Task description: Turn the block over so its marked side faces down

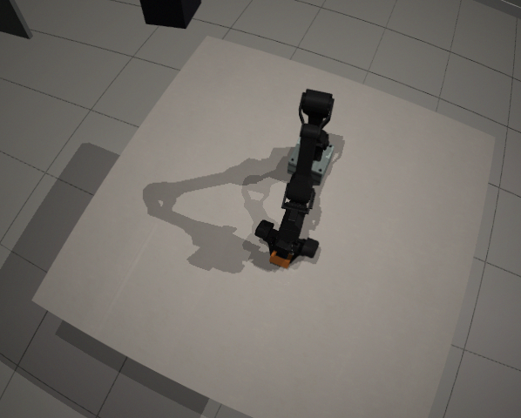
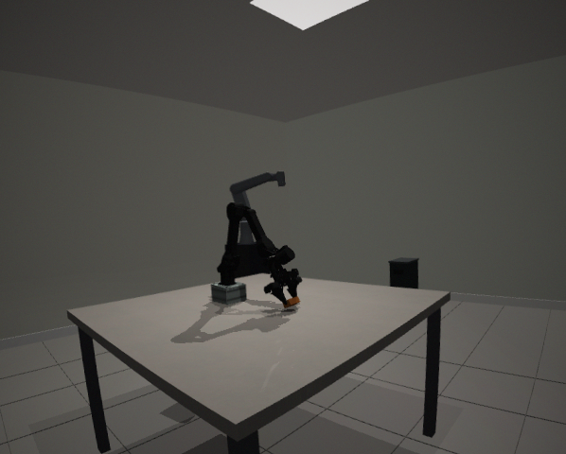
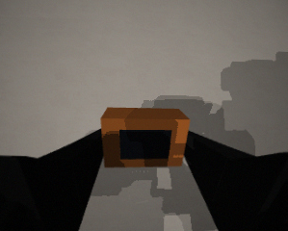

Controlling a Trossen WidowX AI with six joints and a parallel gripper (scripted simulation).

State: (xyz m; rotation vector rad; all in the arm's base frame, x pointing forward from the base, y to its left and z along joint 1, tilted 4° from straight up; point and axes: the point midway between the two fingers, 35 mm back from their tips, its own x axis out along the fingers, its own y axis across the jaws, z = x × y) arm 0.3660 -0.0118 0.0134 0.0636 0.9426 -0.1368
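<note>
The orange block [image 3: 144,137] sits clenched between the two dark fingers of the claw [image 3: 144,159], one finger pressed against each of its short ends. In the wrist view its long axis runs left to right, across the gap between the fingers, and the face bearing the dark rectangular mark is turned toward the camera, back along the claw. The top of the block shows plain orange there.

From the exterior view the block [image 2: 291,301] hangs at the tip of the claw [image 2: 287,299], very low over the table [image 2: 351,312]; whether it touches the surface cannot be told, though the block looks tilted, following the slant of the claw. The arm [image 2: 246,235] bends down from its grey base block [image 2: 228,291], which stands just left of the claw.

From the top view only a small orange corner of the block [image 1: 279,258] shows, at the near end of the claw [image 1: 282,256], roughly mid-table. The base [image 1: 324,165] lies farther back, and the arm's shadow [image 1: 192,211] spreads to the left across the table [image 1: 387,252]
</note>
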